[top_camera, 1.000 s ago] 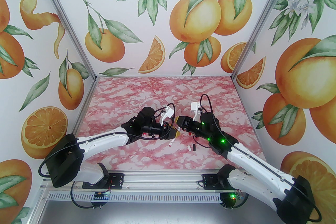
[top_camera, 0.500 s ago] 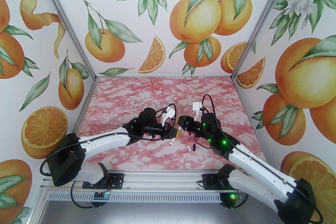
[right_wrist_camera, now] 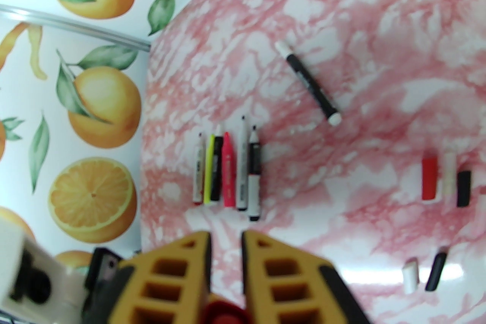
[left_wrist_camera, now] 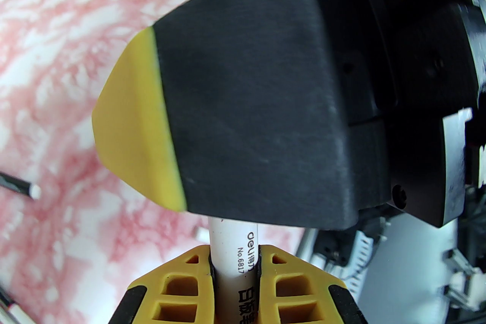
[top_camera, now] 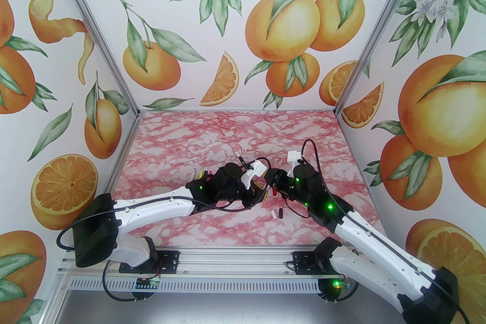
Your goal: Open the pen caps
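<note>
My left gripper [left_wrist_camera: 234,250] is shut on a white pen barrel [left_wrist_camera: 232,237] printed with black text. The barrel's far end runs under a black, yellow-tipped finger [left_wrist_camera: 246,106] of the right gripper. My right gripper [right_wrist_camera: 226,239] is shut on a red cap [right_wrist_camera: 222,313], which sits deep between its yellow fingers. In the top view the left gripper [top_camera: 261,188] and right gripper [top_camera: 270,181] meet tip to tip above mid-table. Loose pen caps lie on the table: red [right_wrist_camera: 429,178], white [right_wrist_camera: 450,174], black [right_wrist_camera: 464,188], plus another white [right_wrist_camera: 411,275] and black [right_wrist_camera: 436,271].
Several uncapped pens [right_wrist_camera: 228,170] lie side by side in a row left of centre, seen also as pens [top_camera: 201,174] beside the left arm. A black pen [right_wrist_camera: 309,83] with white ends lies alone farther back. Printed walls close in the pink marble table [top_camera: 235,125] on three sides.
The left gripper has closed on the white pen. Both grippers have shifted right, still tip to tip. The left wrist has turned, hiding the pen's hanging end and uncovering the row of pens.
</note>
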`<state>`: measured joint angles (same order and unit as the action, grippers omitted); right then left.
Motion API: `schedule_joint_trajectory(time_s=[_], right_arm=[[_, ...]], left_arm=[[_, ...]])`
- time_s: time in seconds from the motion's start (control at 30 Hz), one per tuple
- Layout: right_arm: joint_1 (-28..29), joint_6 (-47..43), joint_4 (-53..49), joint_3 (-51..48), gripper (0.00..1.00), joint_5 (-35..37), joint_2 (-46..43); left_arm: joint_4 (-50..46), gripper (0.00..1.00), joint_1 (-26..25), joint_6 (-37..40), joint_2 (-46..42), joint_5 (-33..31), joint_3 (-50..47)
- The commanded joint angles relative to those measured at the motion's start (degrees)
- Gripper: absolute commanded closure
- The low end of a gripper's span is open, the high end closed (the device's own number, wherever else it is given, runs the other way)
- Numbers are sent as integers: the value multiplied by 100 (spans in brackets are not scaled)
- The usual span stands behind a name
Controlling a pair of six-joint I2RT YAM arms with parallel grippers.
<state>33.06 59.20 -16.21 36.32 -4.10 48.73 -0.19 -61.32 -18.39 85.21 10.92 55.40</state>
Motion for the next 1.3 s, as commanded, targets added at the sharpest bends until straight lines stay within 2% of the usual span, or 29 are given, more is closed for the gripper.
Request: schedule_joint_trajectory(time_s=[0.0,0.23,0.33,0.47,0.67,0.8,0.93,1.1,1.27], right_arm=[[-448,-40,-345,222,89,1387,-20],[-642,-234,-592,345,89,1725,-25],[-738,-450,-328,236,88,1399,-113],[-742,-1065,-322,98,87,866,-215],[-691,-1668,-1373,-31,86,692,-326],[-381,-1672,-1983,-233,85,1009,-340],[231,-1402,-2422,-424,85,1603,-125],[682,-905,-2416,-843,84,1869,83],[749,-709,-2265,-1202,85,1860,18]], left_arm=[[-1171,96,-401,483,73,46,105],[-889,98,-437,310,-25,421,-51],[-509,98,-267,41,-171,804,-281],[-266,98,-37,-130,-511,891,-504],[95,96,427,-460,-883,1134,-813],[102,95,690,-599,-1045,1044,-943],[85,95,841,-673,-1109,945,-1034],[-41,95,883,-697,-1133,793,-1087],[-134,95,917,-701,-1202,737,-1135]])
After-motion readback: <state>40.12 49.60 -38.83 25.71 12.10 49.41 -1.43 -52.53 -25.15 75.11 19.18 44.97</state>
